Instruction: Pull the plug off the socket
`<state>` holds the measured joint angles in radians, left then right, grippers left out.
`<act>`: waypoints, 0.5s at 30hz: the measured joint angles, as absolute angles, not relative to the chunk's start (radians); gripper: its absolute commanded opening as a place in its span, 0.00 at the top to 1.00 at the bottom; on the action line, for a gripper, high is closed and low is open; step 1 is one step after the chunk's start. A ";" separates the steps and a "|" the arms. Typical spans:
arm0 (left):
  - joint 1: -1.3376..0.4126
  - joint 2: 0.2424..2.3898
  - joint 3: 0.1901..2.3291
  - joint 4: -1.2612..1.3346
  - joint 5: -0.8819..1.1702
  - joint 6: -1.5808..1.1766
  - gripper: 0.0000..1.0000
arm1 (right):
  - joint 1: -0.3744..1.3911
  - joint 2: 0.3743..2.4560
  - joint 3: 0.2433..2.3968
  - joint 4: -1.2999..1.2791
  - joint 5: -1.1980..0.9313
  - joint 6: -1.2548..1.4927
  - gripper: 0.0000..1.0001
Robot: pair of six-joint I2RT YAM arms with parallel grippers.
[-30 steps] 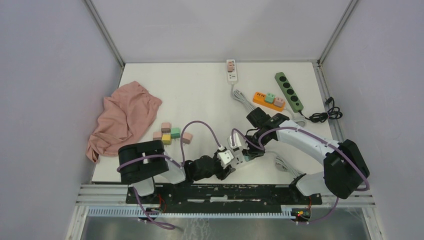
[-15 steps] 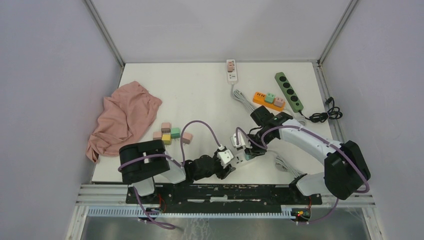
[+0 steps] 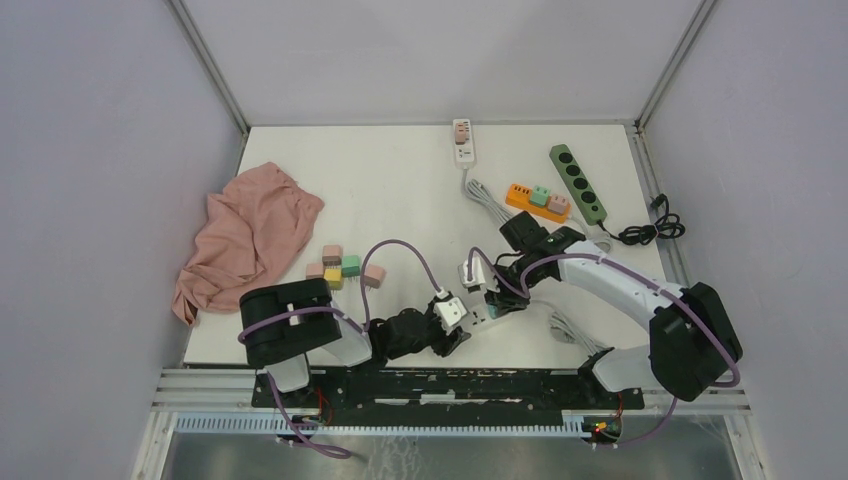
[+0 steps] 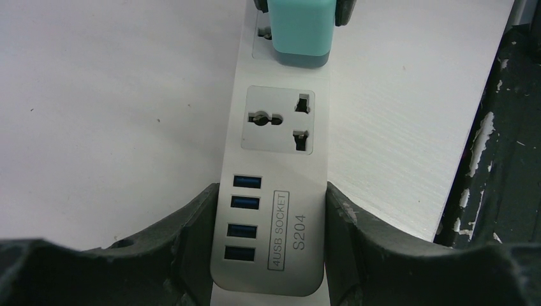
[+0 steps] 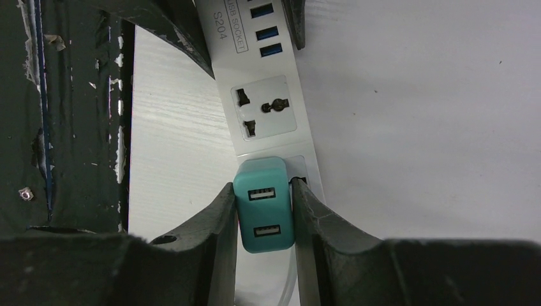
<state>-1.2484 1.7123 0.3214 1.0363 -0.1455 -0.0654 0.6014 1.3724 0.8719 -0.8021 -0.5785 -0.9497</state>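
Plug (image 5: 264, 205): teal, blocky, two USB ports on its outer face. It sits at the last outlet of a white power strip (image 4: 281, 191), near the front edge of the tabletop (image 3: 400, 190). An outlet slot shows just beside the plug body; whether the prongs are seated cannot be told.

Right claw (image 5: 261, 187): clenched on the plug, one finger against each side face.

Power strip: marked "4USB SOCKET S204". Four blue USB ports at one end, then one free universal outlet, then the outlet with the plug. It lies flat on the tabletop.

Left claw (image 4: 271, 217): grasping the power strip across its width at the USB end, fingers (image 4: 191, 223) pressed to both long edges.

In the top view the two claws meet front-centre, with the left arm low along the rail and the right arm reaching in from the right.

Further out:
- A cluster of coloured blocks (image 3: 343, 265) to the left.
- A pink cloth (image 3: 245, 235) crumpled at the left edge.
- A second white power strip (image 3: 462, 140) at the far edge.
- An orange strip with adapters (image 3: 537, 198) just beside a green power strip (image 3: 577, 182).
- A black cord (image 3: 650, 230) coiled far right.
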 measured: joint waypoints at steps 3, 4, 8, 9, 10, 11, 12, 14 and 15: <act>-1.245 1.713 0.321 1.041 -0.147 -0.065 0.97 | 0.573 1.360 0.870 -0.815 -0.609 -1.001 1.00; -1.245 1.713 0.321 1.044 -0.147 -0.064 0.97 | 0.563 1.352 0.867 -0.822 -0.623 -1.026 1.00; -1.246 1.716 0.321 1.054 -0.139 -0.065 0.97 | 0.537 1.321 0.854 -0.858 -0.685 -1.142 1.00; -1.246 1.718 0.322 1.058 -0.137 -0.065 0.97 | 0.539 1.321 0.853 -0.866 -0.694 -1.159 1.00; -1.247 1.720 0.322 1.061 -0.136 -0.064 0.97 | 0.542 1.321 0.852 -0.868 -0.698 -1.168 1.00; -1.247 1.721 0.322 1.061 -0.133 -0.064 0.97 | 0.551 1.322 0.852 -0.866 -0.699 -1.166 1.00; -1.247 1.722 0.322 1.060 -0.131 -0.065 0.97 | 0.564 1.322 0.852 -0.855 -0.701 -1.149 1.00; -1.247 1.723 0.322 1.061 -0.130 -0.065 0.97 | 0.587 1.325 0.852 -0.821 -0.700 -1.088 1.00; -1.247 1.723 0.322 1.061 -0.130 -0.065 0.97 | 0.593 1.327 0.852 -0.805 -0.695 -1.052 1.00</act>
<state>-1.2472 1.7229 0.3218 1.0611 -0.1295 -0.0647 0.5930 1.3270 0.8524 -0.8051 -0.6952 -1.0523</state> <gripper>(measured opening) 0.600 0.361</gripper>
